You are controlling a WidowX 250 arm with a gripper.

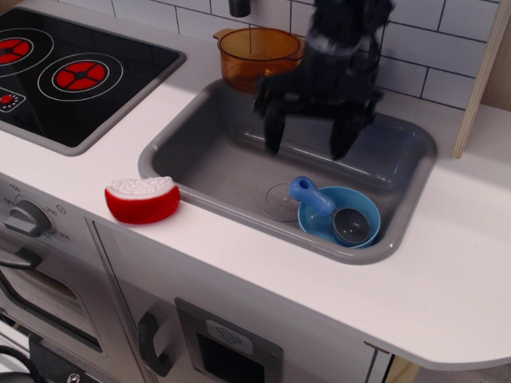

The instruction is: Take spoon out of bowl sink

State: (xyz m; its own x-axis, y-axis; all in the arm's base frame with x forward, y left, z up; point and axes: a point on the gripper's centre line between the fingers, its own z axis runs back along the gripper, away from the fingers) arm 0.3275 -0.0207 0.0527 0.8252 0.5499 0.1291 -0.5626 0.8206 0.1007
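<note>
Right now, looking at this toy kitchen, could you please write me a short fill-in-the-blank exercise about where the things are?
1. The small spoon with the blue plastic handle lies in the shallow light blue plastic ____, its grey scoop inside it.
2. That dish sits inside the rectangular grey plastic ____, near its front right corner.
3. The black gripper hangs above the basin with its fingers ____ and holding nothing.
4. The transparent orange pot stands on the white ____ behind the basin.

Missing words: bowl; sink; open; countertop
</note>
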